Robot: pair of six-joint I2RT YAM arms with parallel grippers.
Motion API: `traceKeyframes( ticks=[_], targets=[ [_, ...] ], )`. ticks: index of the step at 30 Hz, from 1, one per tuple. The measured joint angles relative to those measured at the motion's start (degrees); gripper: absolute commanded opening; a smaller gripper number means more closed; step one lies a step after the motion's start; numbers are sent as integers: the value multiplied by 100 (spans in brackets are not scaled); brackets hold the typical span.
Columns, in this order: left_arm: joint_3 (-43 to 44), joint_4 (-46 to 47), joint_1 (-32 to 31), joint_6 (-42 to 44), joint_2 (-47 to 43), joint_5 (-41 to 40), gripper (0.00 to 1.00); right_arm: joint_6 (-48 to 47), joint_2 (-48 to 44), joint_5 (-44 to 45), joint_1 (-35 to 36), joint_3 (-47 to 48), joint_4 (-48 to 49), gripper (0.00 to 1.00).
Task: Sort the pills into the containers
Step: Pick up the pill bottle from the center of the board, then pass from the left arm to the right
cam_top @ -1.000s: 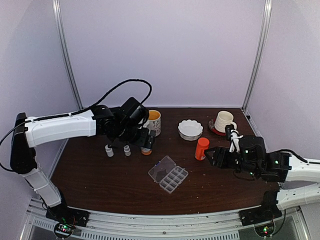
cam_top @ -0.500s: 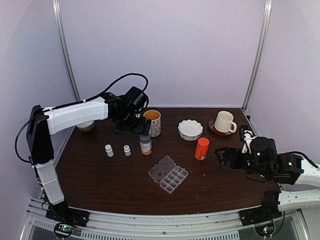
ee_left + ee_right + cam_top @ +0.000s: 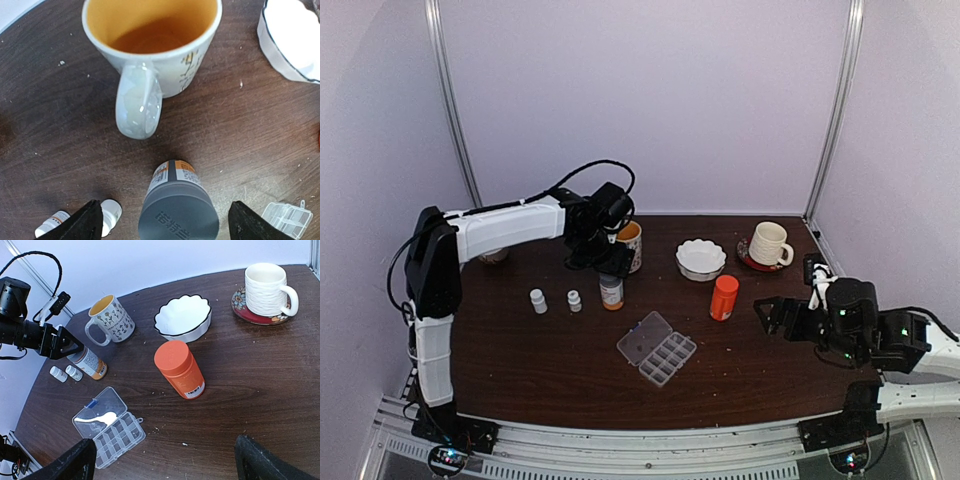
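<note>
Clear plastic pill box lies lid-open on the counter; no pills show in its containers. Behind the box, the left hand hovers spread over a grey-capped bottle; the right hand, right of the box, gapes empty. A skewed descent could topple that bottle.

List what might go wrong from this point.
1. The open left hand hovers over the grey-capped bottle, and the mug stands close beyond it; a skewed grasp may tip the bottle or nudge the mug.
2. The upright orange bottle stands ahead of the open right hand; a careless reach toward the open pill box may topple it.
</note>
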Motion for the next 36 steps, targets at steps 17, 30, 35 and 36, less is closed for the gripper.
traceKeyframes(
  ticks=[17, 30, 35, 36],
  targets=[
    [96, -114, 0, 0, 448, 247, 55, 20, -44, 17, 0, -186, -15, 100],
    [494, -688, -4, 208, 240, 238, 38, -90, -39, -57, 0, -192, 111, 100],
    [586, -752, -76, 424, -540, 820, 38, -264, 181, -586, 0, -192, 662, 100],
    [647, -761, -114, 474, -737, 1067, 38, -319, 240, -758, 0, -192, 800, 100]
  ],
)
